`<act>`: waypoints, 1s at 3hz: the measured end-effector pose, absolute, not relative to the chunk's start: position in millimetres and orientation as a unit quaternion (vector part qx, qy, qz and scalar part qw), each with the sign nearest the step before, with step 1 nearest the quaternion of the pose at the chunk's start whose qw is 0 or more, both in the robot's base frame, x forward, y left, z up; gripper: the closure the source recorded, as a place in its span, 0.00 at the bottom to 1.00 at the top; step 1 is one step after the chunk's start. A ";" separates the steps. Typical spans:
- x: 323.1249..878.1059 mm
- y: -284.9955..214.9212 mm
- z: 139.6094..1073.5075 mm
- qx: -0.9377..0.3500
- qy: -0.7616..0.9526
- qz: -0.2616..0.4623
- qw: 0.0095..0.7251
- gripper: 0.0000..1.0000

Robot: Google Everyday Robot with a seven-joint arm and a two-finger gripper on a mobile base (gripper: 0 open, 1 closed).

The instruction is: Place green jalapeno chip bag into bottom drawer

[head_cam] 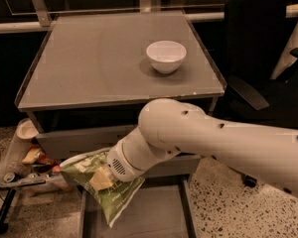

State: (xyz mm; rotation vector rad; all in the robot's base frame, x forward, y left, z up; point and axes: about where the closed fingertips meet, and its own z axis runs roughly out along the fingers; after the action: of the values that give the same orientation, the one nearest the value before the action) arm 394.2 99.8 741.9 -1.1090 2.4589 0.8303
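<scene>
A grey worktop (89, 68) caps the drawer cabinet. Speckled terrazzo floor (228, 207) lies beneath, and a black office chair (258, 43) stands to the right. The bottom drawer (154, 217) stands pulled out. Over its left side hangs the green jalapeno chip bag (114, 202), pinched in the end effector (102, 178), which is closed on the bag's upper part. A white bowl (166, 56) sits on the worktop. The bag's white lettering is too blurred to read.

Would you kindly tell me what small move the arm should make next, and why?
Probably lower the tool a little and move it to the right, further over the drawer: it grips the green jalapeno chip bag, which hangs over the left part of the open bottom drawer, its lower tip apparently not yet resting on the drawer floor.
</scene>
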 end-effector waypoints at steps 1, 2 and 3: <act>393.2 88.3 672.6 -0.343 0.877 0.307 0.135 1.00; 401.6 69.1 600.9 -0.298 0.893 0.316 0.120 1.00; 404.2 57.8 542.0 -0.258 0.904 0.327 0.092 1.00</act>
State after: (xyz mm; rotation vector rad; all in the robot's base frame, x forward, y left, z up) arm 404.2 57.8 542.0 -0.7671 2.6854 0.9713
